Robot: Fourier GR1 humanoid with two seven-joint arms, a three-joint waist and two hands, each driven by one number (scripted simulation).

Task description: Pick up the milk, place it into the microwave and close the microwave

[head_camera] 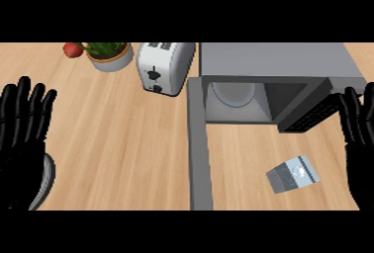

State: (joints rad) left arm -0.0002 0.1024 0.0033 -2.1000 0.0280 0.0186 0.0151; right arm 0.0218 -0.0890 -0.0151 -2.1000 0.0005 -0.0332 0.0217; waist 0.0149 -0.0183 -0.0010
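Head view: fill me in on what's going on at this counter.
Nothing is being handled yet. The milk carton lies on the counter, in front of the microwave, whose door stands open. The left hand and right hand rest open at the view's edges, touching nothing. A toaster and a potted plant sit further back.

one milk carton (pixel 293 174), one microwave (pixel 277 66) (door open), one toaster (pixel 165 65), one potted plant (pixel 108 54), two robot hands
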